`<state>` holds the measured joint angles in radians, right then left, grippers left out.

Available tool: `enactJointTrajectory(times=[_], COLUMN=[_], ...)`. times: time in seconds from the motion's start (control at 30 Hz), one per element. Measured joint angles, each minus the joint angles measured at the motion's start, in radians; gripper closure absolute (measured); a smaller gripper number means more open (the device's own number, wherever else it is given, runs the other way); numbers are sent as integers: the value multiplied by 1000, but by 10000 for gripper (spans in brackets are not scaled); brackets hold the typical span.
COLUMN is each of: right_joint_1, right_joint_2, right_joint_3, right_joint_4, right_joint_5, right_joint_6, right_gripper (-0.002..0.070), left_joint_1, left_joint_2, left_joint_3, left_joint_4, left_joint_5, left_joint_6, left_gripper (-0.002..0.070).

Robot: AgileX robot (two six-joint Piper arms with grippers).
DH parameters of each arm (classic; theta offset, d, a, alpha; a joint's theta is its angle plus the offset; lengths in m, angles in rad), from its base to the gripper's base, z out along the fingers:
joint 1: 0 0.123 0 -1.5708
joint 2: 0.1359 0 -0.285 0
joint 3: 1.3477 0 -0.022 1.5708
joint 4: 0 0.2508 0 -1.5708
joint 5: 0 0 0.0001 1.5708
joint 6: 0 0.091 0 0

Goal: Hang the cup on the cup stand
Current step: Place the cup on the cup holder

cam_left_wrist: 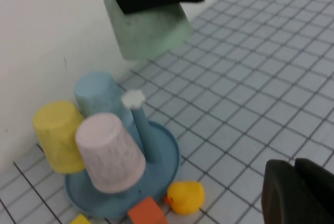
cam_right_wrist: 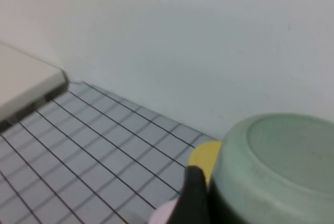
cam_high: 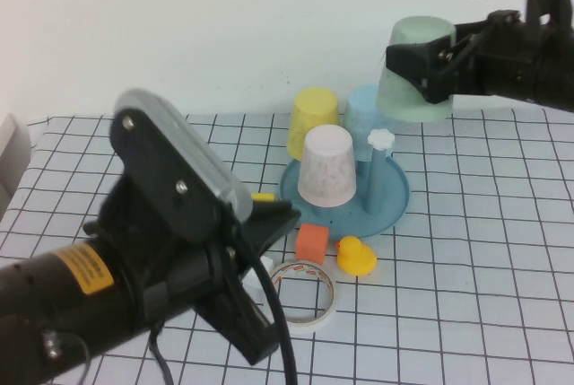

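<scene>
Your right gripper [cam_high: 429, 64] is clamping the cup [cam_high: 414, 69] upside down, above the stand [cam_high: 391, 198]; your left gripper [cam_high: 269, 223] is idling at near left, jaws shut.

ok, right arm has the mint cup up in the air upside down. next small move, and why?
Probably ease the right gripper down and slightly left until the cup sits over the white-knobbed peg. The cup is held inverted, above and a little right of that peg, the only bare one visible on the cup stand. The left gripper is raised, left of the stand.
</scene>
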<state>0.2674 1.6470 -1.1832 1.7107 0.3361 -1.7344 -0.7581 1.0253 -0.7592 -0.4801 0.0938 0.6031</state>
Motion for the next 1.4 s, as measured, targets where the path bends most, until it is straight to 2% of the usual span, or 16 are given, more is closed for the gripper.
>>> enactJointTrajectory(times=[0.3, 0.97, 1.17, 1.4], right_joint_1=[0, 0, 0, 0], right_joint_2=[131, 286, 307, 318], right_joint_3=[-61, -149, -151, -190], right_joint_4=[2, 2, 2, 2], right_joint_5=[-22, -4, -4, -4], right_joint_6=[-93, -99, -99, -99], right_gripper=[89, 89, 41, 29], left_joint_1=[0, 0, 0, 0], left_joint_2=[2, 2, 2, 2], left_joint_3=[48, 47, 47, 47], left_joint_4=[4, 61, 74, 76], left_joint_5=[12, 12, 34, 48], left_joint_6=[7, 13, 20, 20], left_gripper=[675, 675, 675, 675])
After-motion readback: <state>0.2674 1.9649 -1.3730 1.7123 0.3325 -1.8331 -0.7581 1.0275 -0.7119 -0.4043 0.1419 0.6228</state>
